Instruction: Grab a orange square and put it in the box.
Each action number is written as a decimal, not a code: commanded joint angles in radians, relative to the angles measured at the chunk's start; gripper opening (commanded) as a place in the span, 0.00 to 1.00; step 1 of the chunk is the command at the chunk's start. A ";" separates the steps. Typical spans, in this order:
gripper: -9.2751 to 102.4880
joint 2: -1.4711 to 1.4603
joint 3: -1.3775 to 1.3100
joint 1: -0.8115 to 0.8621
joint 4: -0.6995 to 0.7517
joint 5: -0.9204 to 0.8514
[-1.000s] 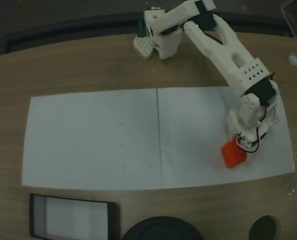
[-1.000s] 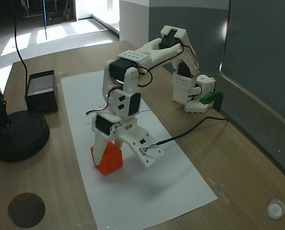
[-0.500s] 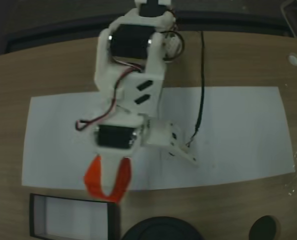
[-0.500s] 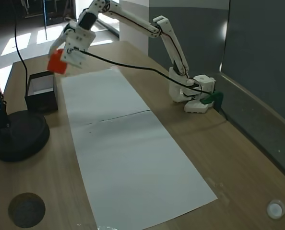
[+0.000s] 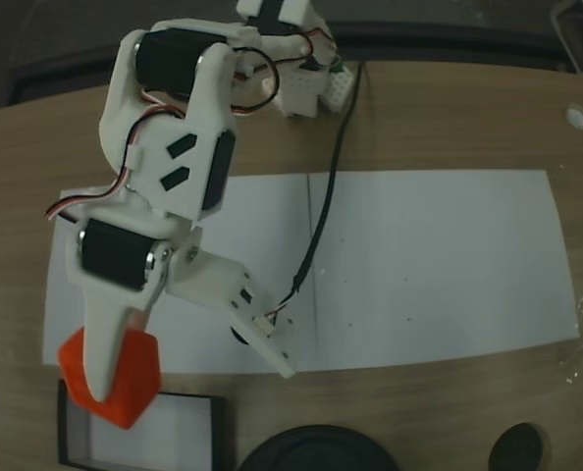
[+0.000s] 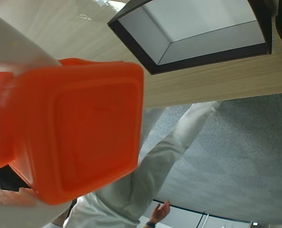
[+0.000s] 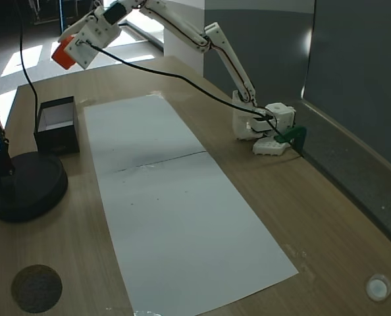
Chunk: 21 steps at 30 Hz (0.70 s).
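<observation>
- Clearly, the jaws (image 7: 65, 52) pinch the orange square (image 7: 62, 53), carrying it high above the desk (image 7: 327, 217).
- Seen from the side, the block hangs well above the box (image 7: 56, 124), with plenty of open air between them and nothing in that gap.
- Seen from above, the orange square (image 5: 110, 375) overlaps the box's (image 5: 139, 432) upper-left black rim, so the jaws (image 5: 103, 378) sit over that corner rather than over the white floor.
- Close up in the wrist view, one white finger (image 6: 15, 45) presses along the top of the orange square (image 6: 70, 128); the box (image 6: 198, 35) lies beyond it with its rim and white floor open and unobstructed.
- Beside the box, to its right as seen from above, stands a round black disc (image 7: 24, 184), close to the box's edge.
- On the side of the box toward the arm's base, white paper (image 7: 182, 204) runs flat and bare along the desk, its near edge stopping just short of the box.
- A black cable (image 7: 176, 82) trails from the jaws back to the base, hanging slack above the paper.
- Past the desk edge, a person (image 6: 145, 190) in light clothing appears in the wrist view.
</observation>
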 commanded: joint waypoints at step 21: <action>0.25 -0.291 -0.066 0.005 -0.256 0.026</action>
